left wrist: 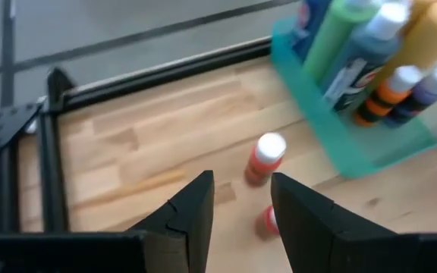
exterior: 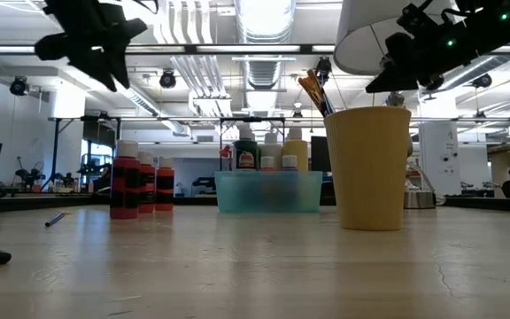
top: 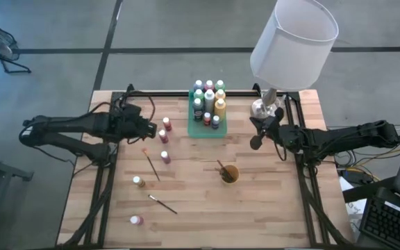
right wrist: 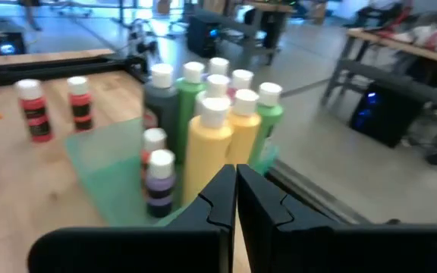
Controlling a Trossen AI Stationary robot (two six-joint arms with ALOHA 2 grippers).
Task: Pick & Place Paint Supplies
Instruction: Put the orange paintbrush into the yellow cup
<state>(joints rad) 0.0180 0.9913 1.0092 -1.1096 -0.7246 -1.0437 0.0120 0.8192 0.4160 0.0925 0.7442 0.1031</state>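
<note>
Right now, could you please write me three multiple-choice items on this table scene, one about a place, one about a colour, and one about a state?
1. Where does the yellow cup stand?
A. inside the green tray
B. on the bare table, nearer the right arm
C. under the left gripper

2. What colour is the tray?
A. green
B. red
C. black

3. How are the right gripper's fingers?
A. wide apart
B. shut, empty
C. shut on a brush

Key: 1 B, high view shows it apart from the tray; 2 A, translucent green walls; 3 B, fingers meet, nothing between.
</note>
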